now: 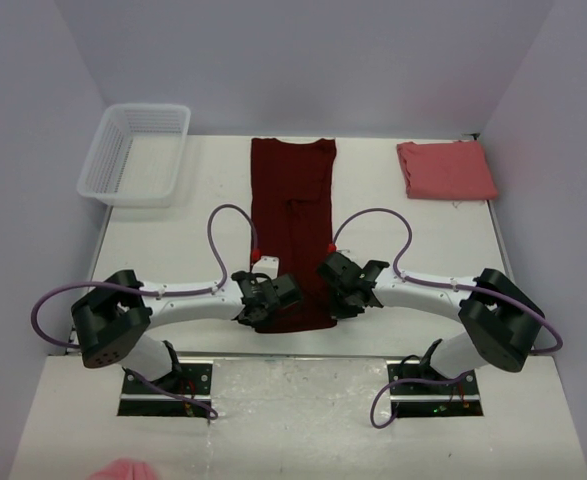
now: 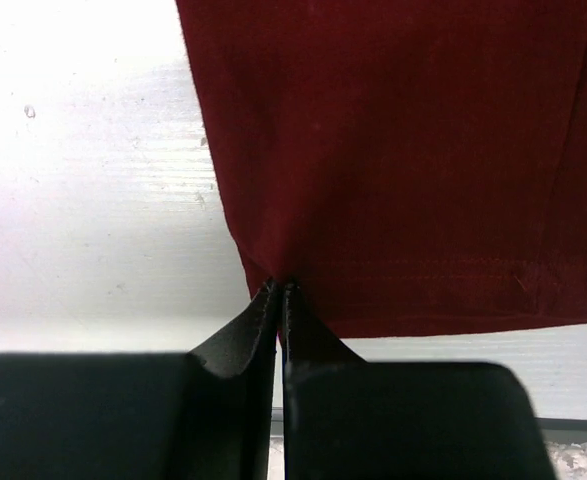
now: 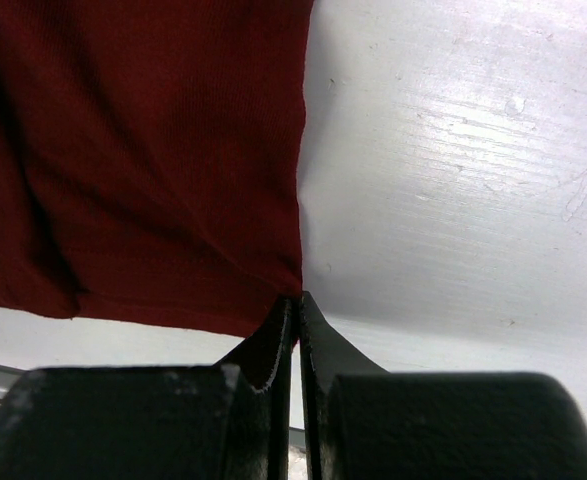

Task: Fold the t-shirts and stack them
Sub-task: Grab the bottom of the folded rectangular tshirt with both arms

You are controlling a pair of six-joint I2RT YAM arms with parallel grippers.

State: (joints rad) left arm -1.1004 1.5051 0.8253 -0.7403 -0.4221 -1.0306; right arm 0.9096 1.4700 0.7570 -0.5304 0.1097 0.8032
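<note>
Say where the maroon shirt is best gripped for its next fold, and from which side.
Its two near hem corners, from the near edge: the shirt lies flat as a long strip running away. The left gripper and right gripper are shut there.

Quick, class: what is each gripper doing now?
Left gripper: closed on a near corner of the dark maroon cloth t-shirt.
Right gripper: closed on its other near corner.
</note>
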